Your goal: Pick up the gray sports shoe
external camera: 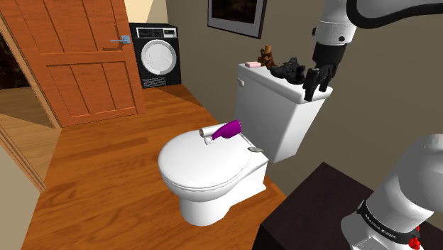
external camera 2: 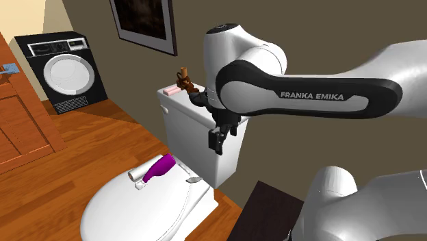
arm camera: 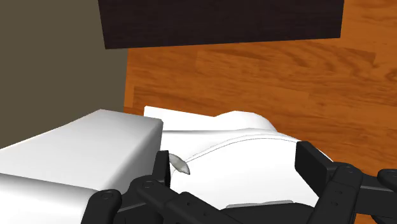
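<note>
Shoulder view: the dark gray shoe [external camera: 287, 71] lay on the toilet tank [external camera: 277, 117], with your gripper [external camera: 317, 87] near it at the lid's edge, probably lining up. Second exterior view: the arm half hid the shoe. Wrist view: the jaws stood wide apart and empty.

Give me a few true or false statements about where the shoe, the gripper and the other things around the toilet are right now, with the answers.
1. The gripper is open and holds nothing. True.
2. The dark shoe lies on the toilet lid. False: it lies on top of the tank, next to a small brown figure.
3. A purple object lies on the closed toilet lid. True.
4. The washing machine stands with its door open. False: its round door is shut.
5. A pink block sits on the tank. True.
</note>
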You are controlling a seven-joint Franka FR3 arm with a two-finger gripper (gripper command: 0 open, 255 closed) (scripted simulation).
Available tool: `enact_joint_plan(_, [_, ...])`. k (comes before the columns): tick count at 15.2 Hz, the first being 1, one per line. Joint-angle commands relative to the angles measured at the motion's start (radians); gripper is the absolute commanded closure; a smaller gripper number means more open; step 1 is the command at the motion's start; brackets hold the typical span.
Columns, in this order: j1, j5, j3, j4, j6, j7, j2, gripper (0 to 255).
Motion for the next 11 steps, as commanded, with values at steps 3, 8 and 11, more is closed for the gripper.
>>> enact_joint_plan(3, [-0.022, -0.003, -0.034, 0.064, 0.001, -0.014, 0.069, 0])
enact_joint_plan(8, [-0.064, 0.007, -0.117, 0.239, -0.013, -0.051, 0.242, 0])
enact_joint_plan(11, [-0.085, 0.024, -0.166, 0.353, -0.032, -0.075, 0.348, 0])
